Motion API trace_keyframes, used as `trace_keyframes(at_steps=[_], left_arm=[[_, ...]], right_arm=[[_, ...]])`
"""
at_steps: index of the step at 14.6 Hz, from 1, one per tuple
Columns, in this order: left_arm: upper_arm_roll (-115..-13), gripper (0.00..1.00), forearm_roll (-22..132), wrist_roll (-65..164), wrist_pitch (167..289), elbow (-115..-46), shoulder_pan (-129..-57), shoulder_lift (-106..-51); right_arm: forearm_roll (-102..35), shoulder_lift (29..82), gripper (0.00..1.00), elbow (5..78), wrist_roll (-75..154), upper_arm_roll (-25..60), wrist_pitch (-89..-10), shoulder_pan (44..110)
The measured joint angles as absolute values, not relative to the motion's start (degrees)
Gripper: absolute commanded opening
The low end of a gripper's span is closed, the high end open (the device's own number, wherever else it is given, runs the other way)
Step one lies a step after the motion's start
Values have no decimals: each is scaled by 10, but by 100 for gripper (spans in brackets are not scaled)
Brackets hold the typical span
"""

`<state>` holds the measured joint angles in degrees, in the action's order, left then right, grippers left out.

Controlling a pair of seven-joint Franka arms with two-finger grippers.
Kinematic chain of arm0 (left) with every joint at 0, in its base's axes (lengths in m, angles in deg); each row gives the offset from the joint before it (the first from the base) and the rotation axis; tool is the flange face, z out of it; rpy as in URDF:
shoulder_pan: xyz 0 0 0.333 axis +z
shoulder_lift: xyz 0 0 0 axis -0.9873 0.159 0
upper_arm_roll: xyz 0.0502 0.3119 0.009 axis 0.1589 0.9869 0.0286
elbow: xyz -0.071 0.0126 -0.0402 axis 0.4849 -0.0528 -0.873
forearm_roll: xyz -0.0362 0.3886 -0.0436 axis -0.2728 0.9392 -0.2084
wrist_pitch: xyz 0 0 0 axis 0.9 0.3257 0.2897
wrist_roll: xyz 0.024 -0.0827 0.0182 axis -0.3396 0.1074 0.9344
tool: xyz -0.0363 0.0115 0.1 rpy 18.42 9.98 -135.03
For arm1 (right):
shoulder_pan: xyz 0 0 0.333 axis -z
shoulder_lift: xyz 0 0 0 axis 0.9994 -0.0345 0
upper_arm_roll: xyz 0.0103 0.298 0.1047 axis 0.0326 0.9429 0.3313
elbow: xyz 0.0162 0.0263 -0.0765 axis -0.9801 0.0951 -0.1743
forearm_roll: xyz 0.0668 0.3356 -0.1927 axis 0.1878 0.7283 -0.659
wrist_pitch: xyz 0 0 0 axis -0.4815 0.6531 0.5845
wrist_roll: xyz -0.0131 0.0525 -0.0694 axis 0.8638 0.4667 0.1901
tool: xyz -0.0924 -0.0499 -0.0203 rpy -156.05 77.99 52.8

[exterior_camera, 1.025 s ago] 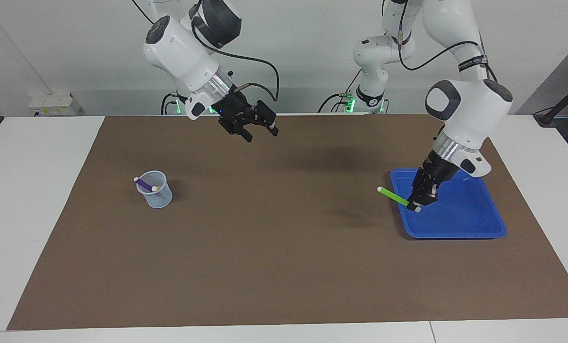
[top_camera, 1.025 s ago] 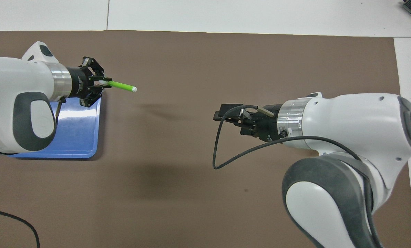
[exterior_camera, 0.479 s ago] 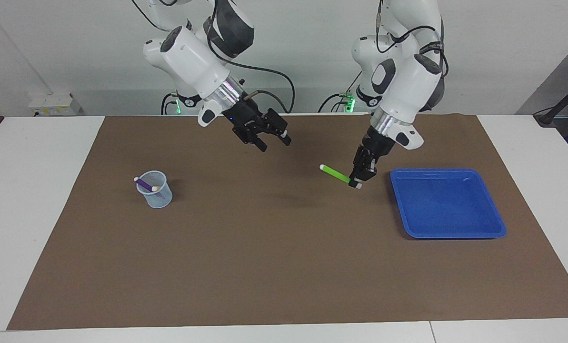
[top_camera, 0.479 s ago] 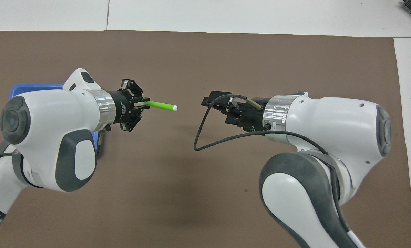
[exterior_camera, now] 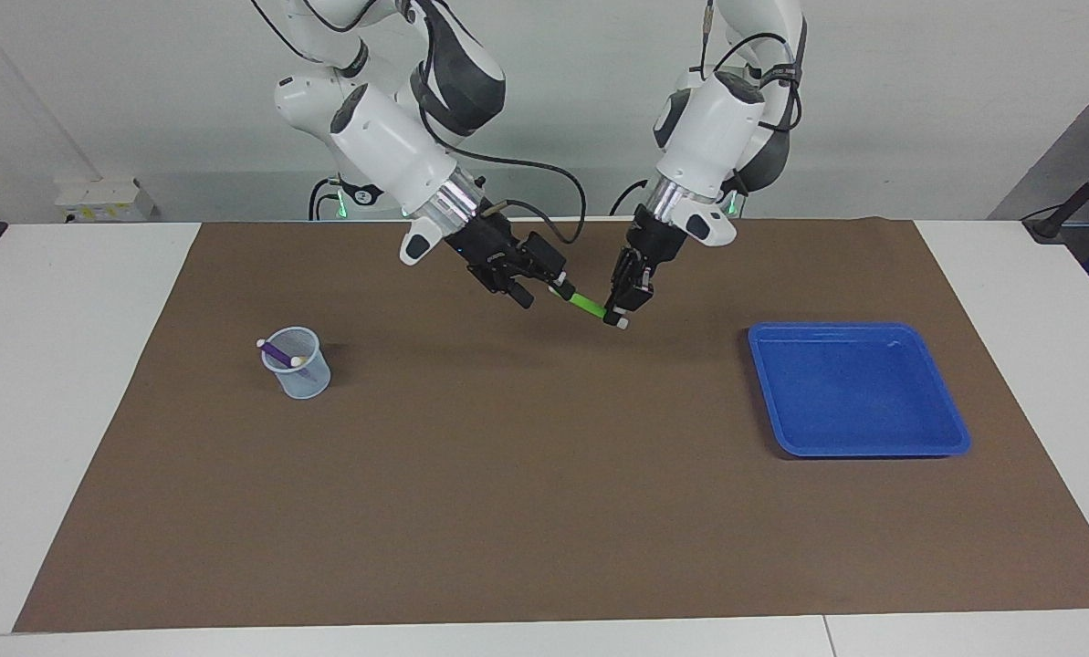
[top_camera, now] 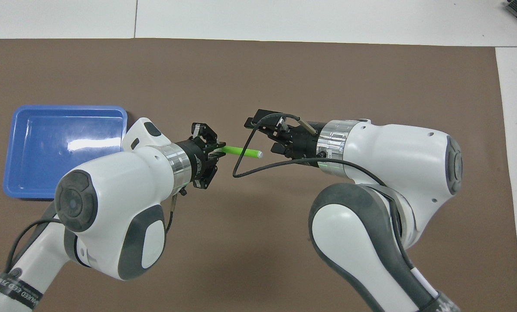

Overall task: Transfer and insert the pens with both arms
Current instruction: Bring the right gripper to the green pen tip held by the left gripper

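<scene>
With the purple pen [exterior_camera: 281,352] already sitting in the cup [exterior_camera: 298,365], the left gripper [exterior_camera: 619,306] is clamping the green pen [exterior_camera: 582,302] over the mat, presenting its free tip to the right gripper [exterior_camera: 541,281]'s spread fingers, insertion not yet done.

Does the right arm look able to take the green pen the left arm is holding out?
Probably yes. The right tool is open at the free tip of the thin green pen, which the left tool grips by its other end; nothing lies between them.
</scene>
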<state>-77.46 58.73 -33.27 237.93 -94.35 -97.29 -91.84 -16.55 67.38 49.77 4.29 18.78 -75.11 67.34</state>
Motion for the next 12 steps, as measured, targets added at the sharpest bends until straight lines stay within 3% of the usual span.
trace_keyframes(at_steps=[12], left_arm=[[-769, 0, 567, -356, 2400, -962, -985, -936]], right_arm=[[-178, 684, 93, 519, 86, 193, -694, 673]])
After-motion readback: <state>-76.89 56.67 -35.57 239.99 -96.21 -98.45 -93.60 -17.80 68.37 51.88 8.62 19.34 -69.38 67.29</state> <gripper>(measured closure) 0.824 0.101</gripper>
